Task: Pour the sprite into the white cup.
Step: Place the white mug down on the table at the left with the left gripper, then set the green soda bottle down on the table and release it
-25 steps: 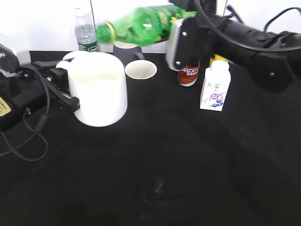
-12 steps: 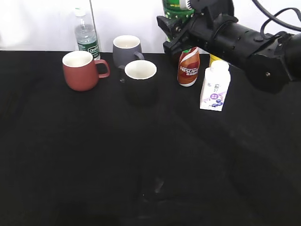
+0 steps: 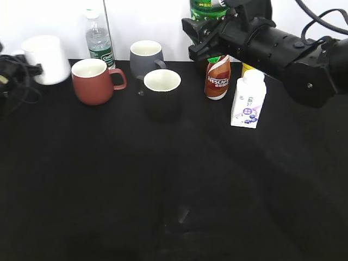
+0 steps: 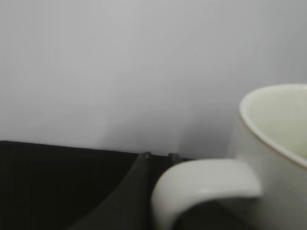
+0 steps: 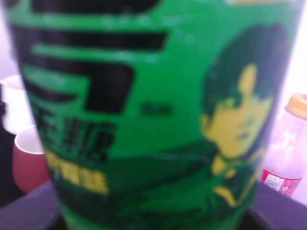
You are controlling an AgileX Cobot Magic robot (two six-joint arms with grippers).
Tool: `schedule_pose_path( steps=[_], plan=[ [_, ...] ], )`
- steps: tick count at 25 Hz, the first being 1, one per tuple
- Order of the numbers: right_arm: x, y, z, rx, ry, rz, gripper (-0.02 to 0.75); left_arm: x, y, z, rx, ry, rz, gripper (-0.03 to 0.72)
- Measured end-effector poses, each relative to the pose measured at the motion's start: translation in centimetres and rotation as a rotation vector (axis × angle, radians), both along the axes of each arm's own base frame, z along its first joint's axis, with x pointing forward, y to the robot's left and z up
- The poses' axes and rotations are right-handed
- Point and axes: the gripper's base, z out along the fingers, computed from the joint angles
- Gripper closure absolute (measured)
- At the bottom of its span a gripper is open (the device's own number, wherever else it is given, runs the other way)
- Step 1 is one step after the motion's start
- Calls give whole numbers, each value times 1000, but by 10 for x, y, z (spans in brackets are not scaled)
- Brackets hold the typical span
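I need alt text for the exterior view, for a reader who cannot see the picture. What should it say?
A black robot arm at upper right holds a green sprite bottle upright at the back of a black table, its gripper around the bottle. A white cup is held by a second gripper at far left beside a red mug, with a grey mug, a black mug and other bottles along the back.

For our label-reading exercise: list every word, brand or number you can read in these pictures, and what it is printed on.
"NESCAFE": brown bottle.
Sprite bottle: large characters, too blurred to read.
White carton: purple print, too small.
Water bottle: green label, too small.
Pink bottle: label blurred.
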Motion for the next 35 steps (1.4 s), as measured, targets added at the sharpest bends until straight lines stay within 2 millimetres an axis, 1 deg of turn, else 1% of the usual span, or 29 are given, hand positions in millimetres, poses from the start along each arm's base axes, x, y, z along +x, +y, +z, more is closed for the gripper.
schedule_pose_path(
  steps=[2, 4, 6, 7, 10, 12, 15, 16, 17, 18, 19, 20, 21, 23, 24, 25, 26, 27, 28, 30, 32, 34, 35],
  plan=[
    [0, 0, 0, 0, 0, 0, 318, 6, -3, -8, 9, 14, -19, 621],
    [0, 0, 0, 0, 0, 0, 318, 7, -5, -19, 13, 36, -31, 621],
    [0, 0, 0, 0, 1, -1, 318, 7, -5, -21, 8, 43, -33, 610],
    [0, 0, 0, 0, 1, -1, 318, 7, -5, -21, 1, 41, -34, 585],
    [0, 0, 0, 0, 1, -1, 318, 3, -6, -24, -11, 42, -34, 437],
    [0, 0, 0, 0, 1, -1, 318, -8, -8, -30, -16, 38, -38, 401],
    [0, 0, 0, 0, 1, -1, 318, -27, -9, -25, -25, 28, -33, 346],
    [0, 0, 0, 6, 5, -1, 318, -35, -9, -22, -32, 32, -23, 340],
    [0, 0, 0, 27, 23, -6, 318, -48, -10, -16, -37, 34, -18, 337],
    [2, -3, -1, 47, 47, -29, 318, -67, -11, -8, -41, 33, -16, 336],
    [5, -9, -2, 61, 64, -61, 318, -85, -13, 10, -41, 0, -20, 336],
    [9, -18, 1, 69, 63, -86, 318, -104, -16, 23, -41, -8, -25, 336],
    [15, -35, 6, 82, 61, -134, 318, -120, -21, 36, -41, -11, -35, 336],
    [27, -83, 21, 97, 57, -264, 318, -145, -35, 59, -33, -28, -83, 336],
    [32, -111, 24, 101, 53, -336, 318, -155, -43, 69, -27, -40, -117, 336],
    [36, -135, 22, 97, 65, -401, 318, -160, -50, 77, -20, -37, -145, 336],
    [37, -156, 17, 91, 85, -459, 318, -163, -58, 85, -9, -28, -179, 336],
    [36, -170, 8, 88, 106, -495, 318, -165, -66, 90, 3, -17, -215, 336],
    [37, -178, -5, 88, 115, -509, 318, -168, -76, 95, 19, -8, -260, 336],
    [44, -181, -46, 93, 139, -502, 318, -173, -92, 100, 45, 48, -320, 336],
    [50, -180, -90, 110, 147, -485, 318, -178, -104, 104, 69, 99, -362, 336],
    [56, -179, -130, 117, 156, -476, 318, -180, -109, 104, 96, 120, -399, 336],
    [63, -179, -151, 118, 164, -475, 318, -181, -110, 104, 101, 121, -405, 336]
  ],
)
